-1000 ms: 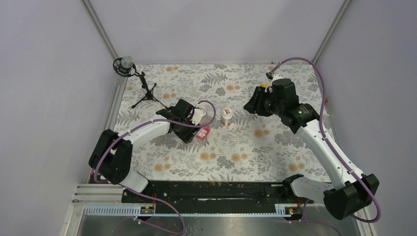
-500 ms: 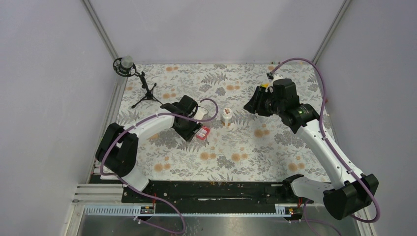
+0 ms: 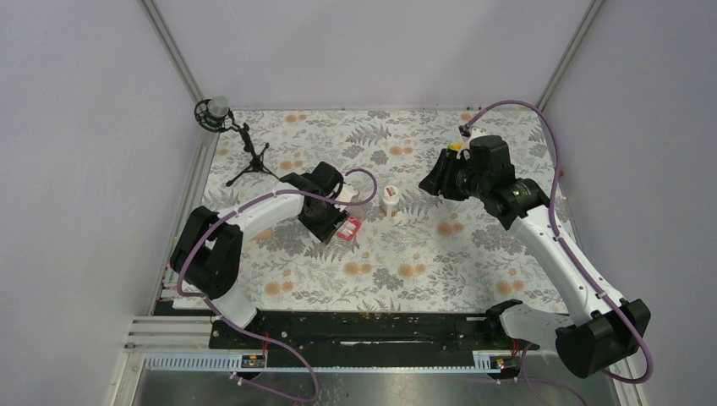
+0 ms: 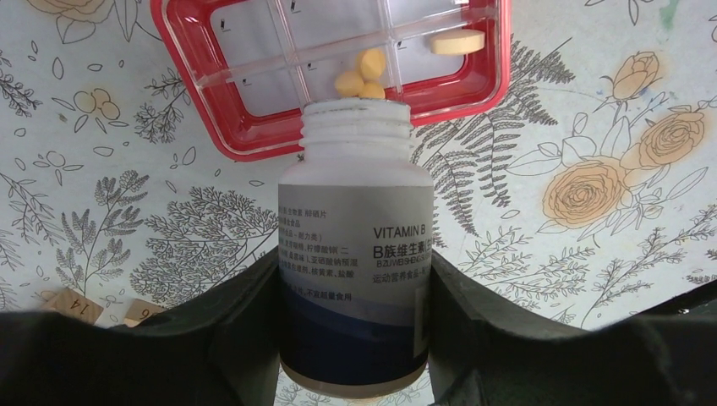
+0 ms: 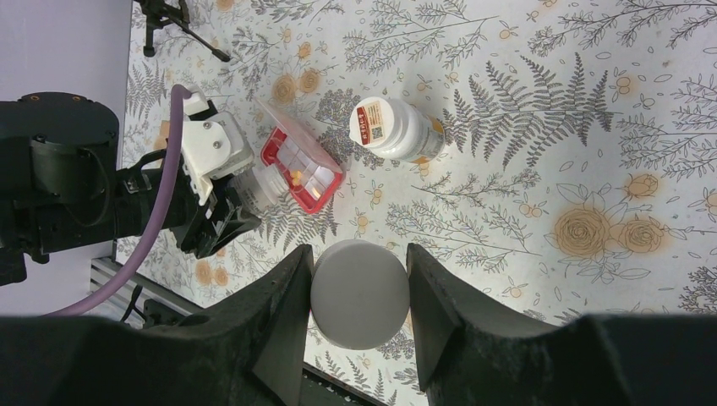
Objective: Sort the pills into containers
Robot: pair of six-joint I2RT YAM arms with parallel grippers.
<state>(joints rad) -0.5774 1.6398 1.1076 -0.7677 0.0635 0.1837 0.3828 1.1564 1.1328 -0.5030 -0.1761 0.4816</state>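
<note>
My left gripper (image 4: 355, 279) is shut on a white bottle (image 4: 355, 194) labelled VITAMIN B, uncapped. It is tipped with its open mouth over the near edge of the red-pink pill tray (image 4: 457, 100). Three small yellow pills (image 4: 362, 74) lie in one clear compartment just past the mouth. A flatter pale yellow pill (image 4: 455, 41) lies in the compartment to their right. In the top view the tray (image 3: 349, 227) sits just right of the left gripper (image 3: 336, 205). My right gripper (image 5: 359, 279) is shut on a round white cap (image 5: 359, 296), held above the cloth, apart from the tray.
A second white bottle (image 3: 390, 199) stands capped on the flowered cloth between the two grippers; it also shows in the right wrist view (image 5: 397, 129). A small black microphone tripod (image 3: 241, 152) stands at the back left. Grey walls close in the table.
My left arm has swung its elbow inward and turned the bottle slightly in place, beside the tray. The right arm and cap have not moved.
</note>
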